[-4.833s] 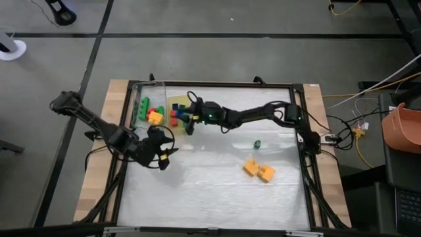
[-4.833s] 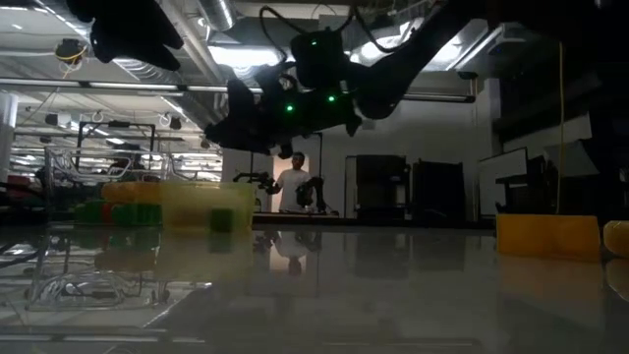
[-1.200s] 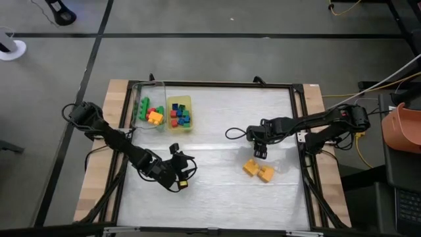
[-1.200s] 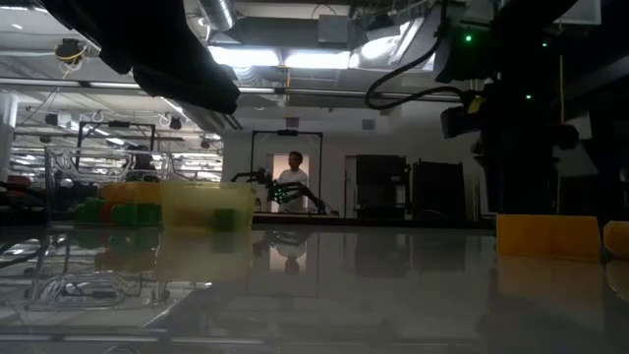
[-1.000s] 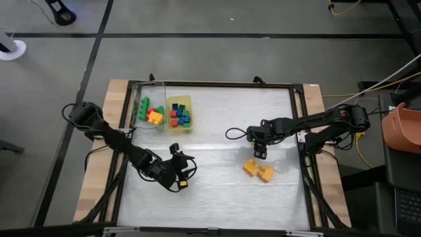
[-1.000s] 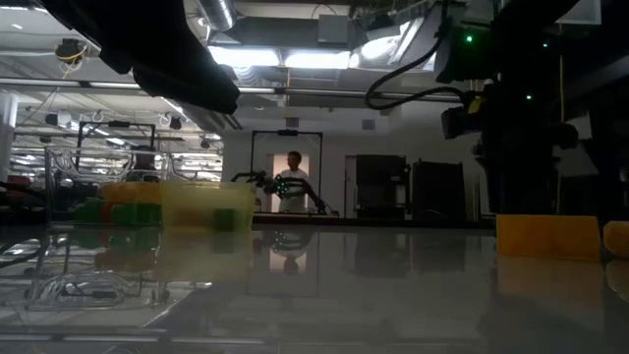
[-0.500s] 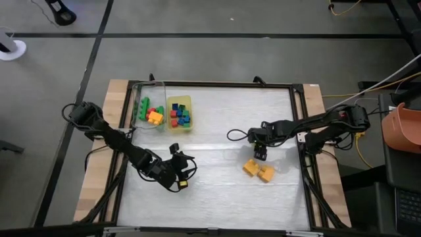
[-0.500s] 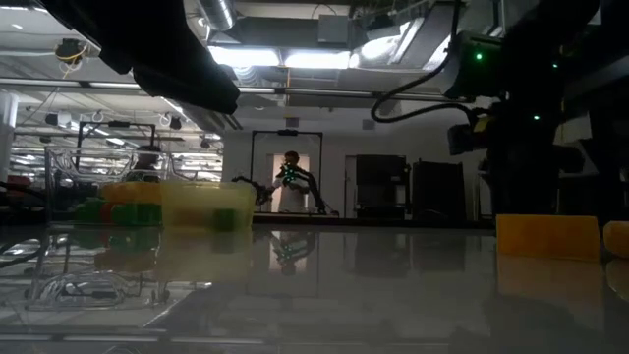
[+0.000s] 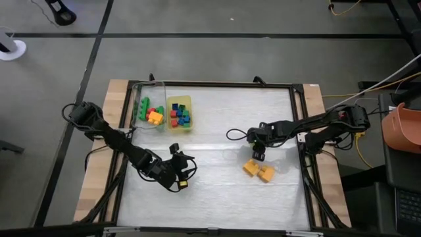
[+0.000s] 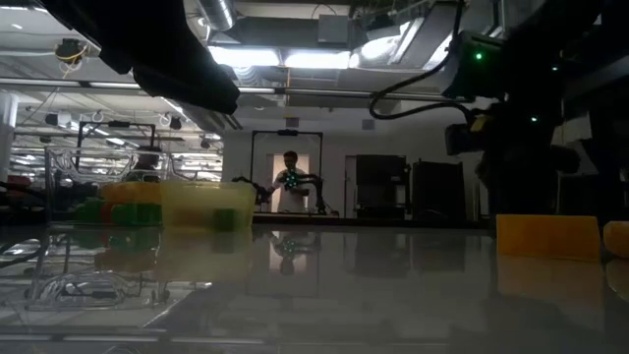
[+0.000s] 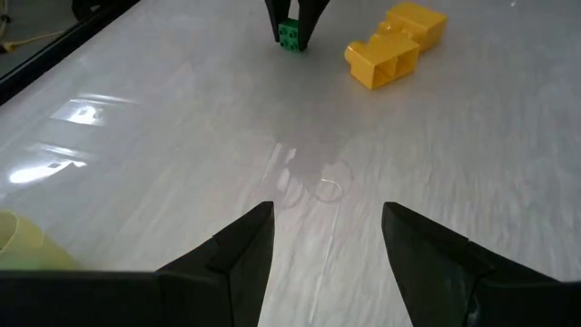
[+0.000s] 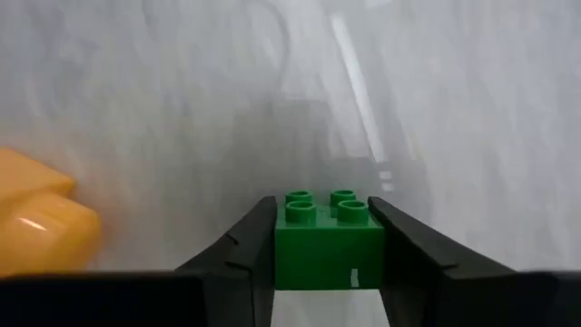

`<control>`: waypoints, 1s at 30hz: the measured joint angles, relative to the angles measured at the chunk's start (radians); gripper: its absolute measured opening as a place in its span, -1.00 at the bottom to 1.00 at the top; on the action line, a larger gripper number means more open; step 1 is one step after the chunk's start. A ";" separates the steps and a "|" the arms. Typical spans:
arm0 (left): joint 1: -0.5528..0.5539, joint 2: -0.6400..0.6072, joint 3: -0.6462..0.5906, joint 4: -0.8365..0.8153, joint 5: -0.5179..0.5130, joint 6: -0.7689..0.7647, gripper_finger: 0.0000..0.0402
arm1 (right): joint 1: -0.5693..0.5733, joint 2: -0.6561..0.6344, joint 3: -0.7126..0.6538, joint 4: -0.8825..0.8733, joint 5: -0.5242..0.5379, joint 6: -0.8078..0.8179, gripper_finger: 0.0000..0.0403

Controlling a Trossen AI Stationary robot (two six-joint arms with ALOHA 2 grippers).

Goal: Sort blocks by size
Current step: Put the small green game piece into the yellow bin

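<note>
- Pale, glossy worktop [image 9: 210, 191] spreads inside a dark frame, and both my arms reach in over it from opposite sides.
- Clear plastic container [image 9: 140, 104] stands at the far left of the worktop; inside it I see long green bricks [image 9: 143, 108], a bit of red, and an orange brick [image 9: 154, 117].
- Just beside the container sits a yellow tray [image 9: 179, 101] holding small cubes [image 9: 179, 116] in red, blue and green.
- My left claw [image 9: 185, 176] hovers over bare worktop toward the near left, well apart from the container and tray. In its wrist view the two dark fingers [image 11: 238, 257] are spread wide with nothing between them.
- My right claw [image 9: 258, 156] is over the right half of the worktop, pointing down. In its wrist view the fingers [image 12: 243, 250] are pinching a small green block [image 12: 329, 243], one finger against each side, studs facing the camera.
- That same green block [image 11: 290, 34] shows far off in the left wrist view, gripped between the tips of the right claw just above the worktop surface.
- Two orange bricks [image 9: 259, 171] lie touching each other on the worktop, just beside the right claw on its nearer side; in the left wrist view they [image 11: 396, 44] sit near the green block.
</note>
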 joint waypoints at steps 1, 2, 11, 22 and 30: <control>-0.001 0.000 0.000 0.000 0.000 0.000 -0.05 | 0.000 0.000 0.000 0.011 -0.010 0.000 -0.31; -0.002 0.000 0.000 0.000 0.000 0.000 -0.05 | 0.000 0.000 0.000 0.026 -0.025 0.001 -0.31; -0.002 -0.043 0.000 -0.010 0.000 0.023 -0.05 | 0.000 0.000 0.000 0.399 -0.133 0.000 -0.22; -0.047 -0.273 0.000 -0.122 -0.071 0.080 -0.05 | 0.000 0.135 0.006 1.165 -0.107 -0.073 -0.27; -0.131 -0.365 0.001 -0.228 -0.226 0.004 -0.05 | -0.045 0.380 0.234 1.290 -0.072 -0.154 -0.27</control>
